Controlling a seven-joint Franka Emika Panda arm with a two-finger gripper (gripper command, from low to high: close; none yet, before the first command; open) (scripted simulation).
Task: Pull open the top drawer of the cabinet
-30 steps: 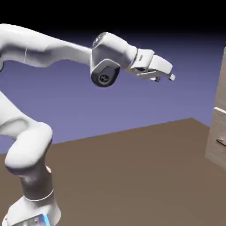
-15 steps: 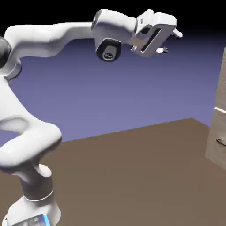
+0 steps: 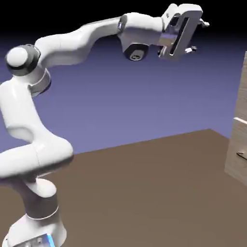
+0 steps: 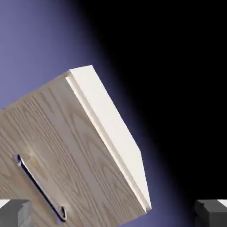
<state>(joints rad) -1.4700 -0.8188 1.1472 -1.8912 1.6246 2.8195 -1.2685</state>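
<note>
The cabinet (image 3: 240, 140) of pale wood grain shows only as a strip at the exterior view's right edge. My gripper (image 3: 198, 35) hangs high above the floor, well to the left of the cabinet and touching nothing. It is open, one finger above the other. In the hand view the cabinet (image 4: 111, 128) appears tilted, its lighter top slab above the front. The top drawer (image 4: 66, 150) is the front panel just under that slab and carries a silvery bar handle (image 4: 41, 189). Both grey fingertips (image 4: 14, 212) sit in the bottom corners with nothing between them.
A brown floor (image 3: 144, 193) stretches from the robot's base to the cabinet. A lower cabinet panel with a small silvery handle (image 3: 240, 155) juts out slightly at the exterior view's right edge.
The arm has swung up and to the right over the last second. The hand has rolled so its fingers stand one above the other. The cabinet has not moved.
</note>
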